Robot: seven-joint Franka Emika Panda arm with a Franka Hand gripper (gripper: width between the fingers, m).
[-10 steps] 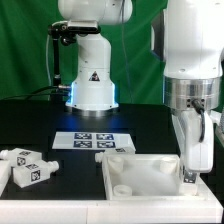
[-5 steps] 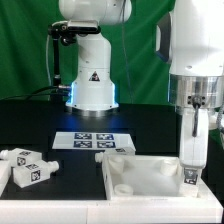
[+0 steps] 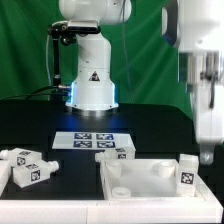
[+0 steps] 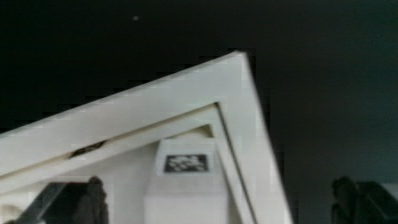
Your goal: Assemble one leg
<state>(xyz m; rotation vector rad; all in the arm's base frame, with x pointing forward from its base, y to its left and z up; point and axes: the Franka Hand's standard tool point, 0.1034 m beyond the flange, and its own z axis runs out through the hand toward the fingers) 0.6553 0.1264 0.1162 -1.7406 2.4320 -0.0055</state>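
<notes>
A white leg (image 3: 187, 172) with a black-and-white tag stands upright in the right corner of the large white rimmed panel (image 3: 140, 170). My gripper (image 3: 207, 152) hangs open just above and to the exterior view's right of it, not touching. In the wrist view the leg (image 4: 183, 185) with its tag lies below, between my wide-apart dark fingers (image 4: 71, 200), at the panel's corner (image 4: 231, 80); my gripper (image 4: 222, 205) holds nothing. Loose legs (image 3: 25, 165) lie at the exterior view's left, and one more (image 3: 122, 151) lies behind the panel.
The marker board (image 3: 92, 140) lies flat on the black table behind the panel. The arm's white base (image 3: 90, 85) stands at the back centre before a green backdrop, with a cable at its left.
My gripper was down around the leg in the panel's right corner. It has opened, let go and risen up and to the exterior view's right. The leg stays standing.
</notes>
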